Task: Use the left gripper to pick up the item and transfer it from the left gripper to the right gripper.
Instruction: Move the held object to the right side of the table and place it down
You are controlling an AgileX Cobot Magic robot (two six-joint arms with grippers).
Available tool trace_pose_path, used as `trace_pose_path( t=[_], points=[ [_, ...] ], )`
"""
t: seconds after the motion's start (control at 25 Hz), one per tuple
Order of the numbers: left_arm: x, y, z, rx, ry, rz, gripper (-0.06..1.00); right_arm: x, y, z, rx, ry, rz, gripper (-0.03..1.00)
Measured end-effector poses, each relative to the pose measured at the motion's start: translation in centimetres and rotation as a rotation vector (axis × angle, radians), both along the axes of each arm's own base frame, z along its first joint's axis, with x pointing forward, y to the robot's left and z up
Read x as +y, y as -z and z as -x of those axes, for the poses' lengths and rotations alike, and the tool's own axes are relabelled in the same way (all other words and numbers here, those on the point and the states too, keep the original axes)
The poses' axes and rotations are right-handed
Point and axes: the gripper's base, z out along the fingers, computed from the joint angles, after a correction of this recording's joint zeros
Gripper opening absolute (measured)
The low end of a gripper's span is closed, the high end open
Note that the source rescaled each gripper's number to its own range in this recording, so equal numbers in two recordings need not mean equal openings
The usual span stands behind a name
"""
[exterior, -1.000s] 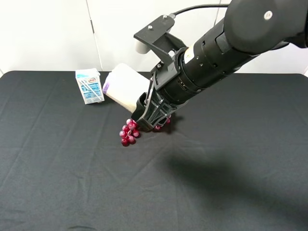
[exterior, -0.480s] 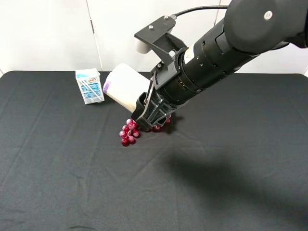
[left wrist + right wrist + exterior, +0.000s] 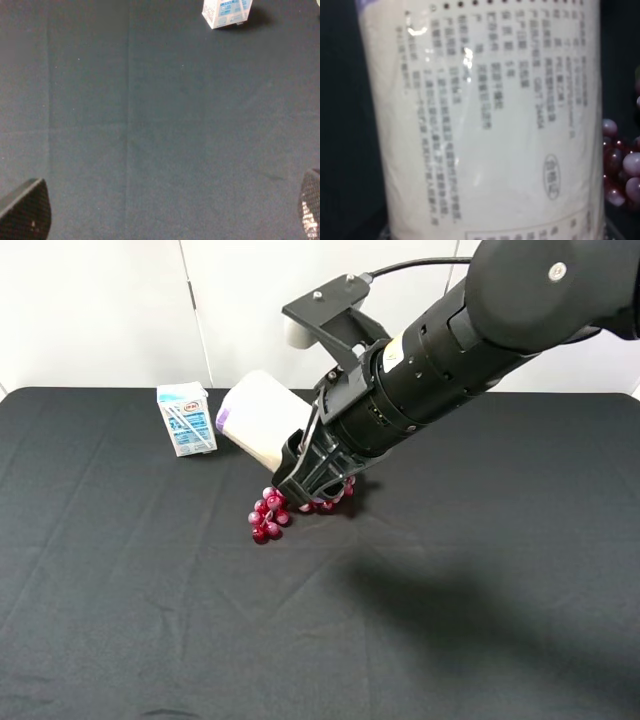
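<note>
Exterior high: the item [image 3: 258, 420] is held tilted above the counter, left of middle, in the right gripper's closed grip. Left wrist: left gripper [image 3: 167, 210] spread wide, empty. Right wrist: glossy printed wrapper, probably light and slippery; best clamped mid-body.

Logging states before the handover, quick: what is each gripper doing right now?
Left gripper: open, holding nothing.
Right gripper: closed on the item, holding it.
</note>
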Motion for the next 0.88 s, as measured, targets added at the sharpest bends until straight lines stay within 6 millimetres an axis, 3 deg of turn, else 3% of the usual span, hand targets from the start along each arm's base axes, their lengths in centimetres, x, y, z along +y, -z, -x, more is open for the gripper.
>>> trace_pose_path(
  t=[0.32,0.88],
  points=[
    [0.0,0.0,0.0,-0.001,0.001,0.0,0.96,-1.7,-0.1,-1.0,0.086,0.149,-0.005,0.08],
    [0.1,0.0,0.0,-0.001,0.047,0.0,0.96,-11.2,0.7,-6.8,0.204,0.53,0.043,0.08]
  ],
)
